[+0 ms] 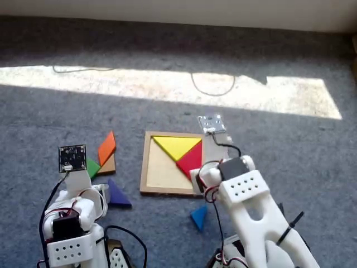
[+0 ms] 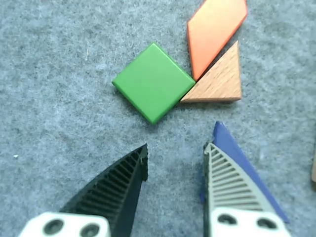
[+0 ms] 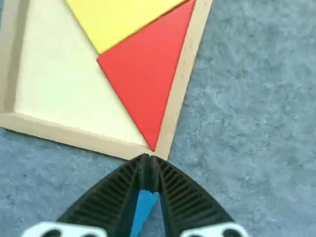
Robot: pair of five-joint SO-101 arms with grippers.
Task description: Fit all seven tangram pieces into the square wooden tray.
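While just the large yellow triangle (image 1: 175, 146) & red triangle (image 1: 191, 160) sit in the square wooden tray (image 1: 144, 164), mid-frame in high view, the right gripper (image 3: 148, 159) is pinched shut, apparently empty, tips at the tray's lower-right corner. A nudge there could skid the tray. Left gripper (image 2: 176, 146), lower left, is part open w/ nothing held. One finger overlaps the dark blue triangle (image 2: 224, 136), so descending may pin it, not grasp it.
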